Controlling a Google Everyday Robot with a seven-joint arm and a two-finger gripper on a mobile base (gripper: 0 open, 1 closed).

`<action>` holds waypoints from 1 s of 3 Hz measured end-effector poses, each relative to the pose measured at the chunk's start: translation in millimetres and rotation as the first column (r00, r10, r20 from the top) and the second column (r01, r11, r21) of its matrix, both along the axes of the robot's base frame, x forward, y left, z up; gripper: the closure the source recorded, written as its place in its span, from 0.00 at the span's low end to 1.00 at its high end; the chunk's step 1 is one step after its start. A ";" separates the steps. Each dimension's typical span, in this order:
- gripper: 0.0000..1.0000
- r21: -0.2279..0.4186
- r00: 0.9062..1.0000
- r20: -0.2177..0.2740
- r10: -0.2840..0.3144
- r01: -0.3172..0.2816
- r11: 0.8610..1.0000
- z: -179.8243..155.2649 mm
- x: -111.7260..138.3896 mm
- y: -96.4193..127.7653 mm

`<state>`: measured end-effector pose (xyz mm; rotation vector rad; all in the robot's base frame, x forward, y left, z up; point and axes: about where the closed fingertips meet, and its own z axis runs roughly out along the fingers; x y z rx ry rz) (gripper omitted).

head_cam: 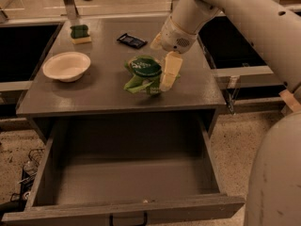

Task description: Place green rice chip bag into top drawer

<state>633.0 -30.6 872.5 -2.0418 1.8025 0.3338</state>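
Green rice chip bag (143, 74) lies near the front edge of the bench (84, 95), with the gripper (167, 79) down against its right side. Whether the gripper holds it, I cannot tell. This looks like the grasping step; next, lift the bag past the front edge and lower it into the open top drawer (131, 180).

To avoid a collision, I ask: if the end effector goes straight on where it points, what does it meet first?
The end effector points down at the right edge of the green chip bag on the table. It would probably meet the bag first, or the table beside it; depth is unclear.
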 end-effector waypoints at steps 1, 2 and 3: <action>0.19 0.000 1.000 0.000 0.000 0.000 1.000 -0.1 0.0 0.0; 0.50 0.000 1.000 0.000 0.000 0.000 1.000 -0.1 0.0 0.0; 0.73 0.000 1.000 0.000 0.000 0.000 1.000 -0.1 0.0 0.1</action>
